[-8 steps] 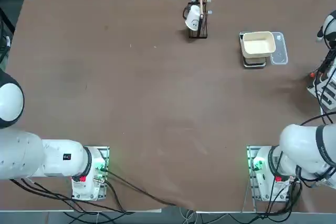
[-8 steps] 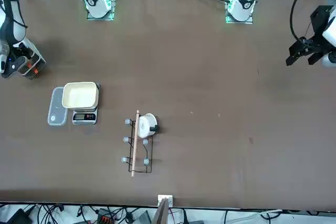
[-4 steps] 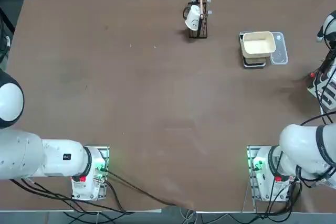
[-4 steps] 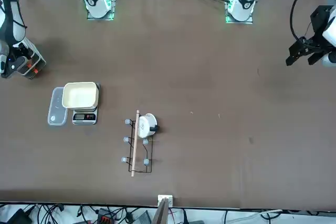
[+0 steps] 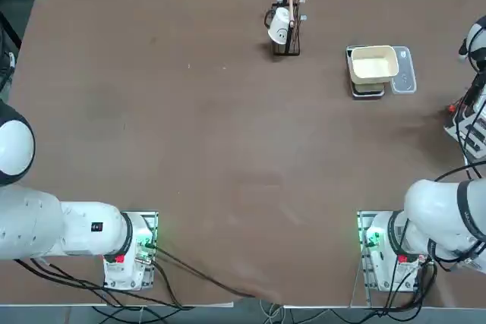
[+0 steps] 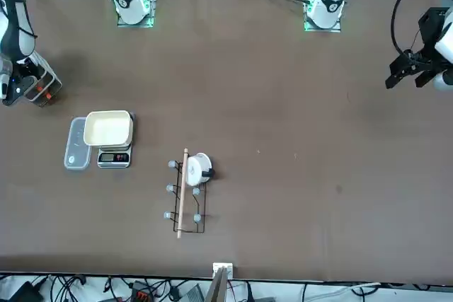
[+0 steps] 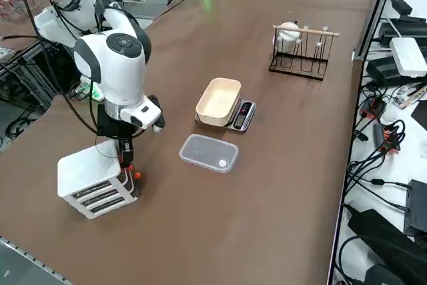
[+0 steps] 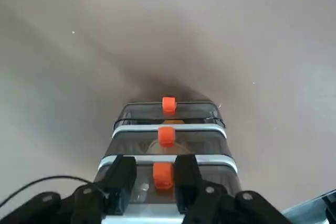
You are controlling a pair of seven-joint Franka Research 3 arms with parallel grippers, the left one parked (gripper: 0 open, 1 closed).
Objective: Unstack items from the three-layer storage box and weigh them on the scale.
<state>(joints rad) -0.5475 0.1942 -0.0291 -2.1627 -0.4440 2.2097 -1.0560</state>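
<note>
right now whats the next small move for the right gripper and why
Probably close the right gripper on the orange knob of the storage box's top drawer: the fingers flank it with gaps showing, and the scale's bowl is empty.

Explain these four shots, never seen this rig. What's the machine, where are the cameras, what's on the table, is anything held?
Two white robot arms sit at a brown table; only the right one works. One camera looks down from overhead, one faces the robot, one stands off to its right, one rides on its wrist. On the table: a scale carrying a cream bowl, a clear lid, a black wire rack with a white cup, and the three-layer storage box. The right claw straddles the orange knob of the box's top drawer, fingers either side. It holds nothing yet.
</note>
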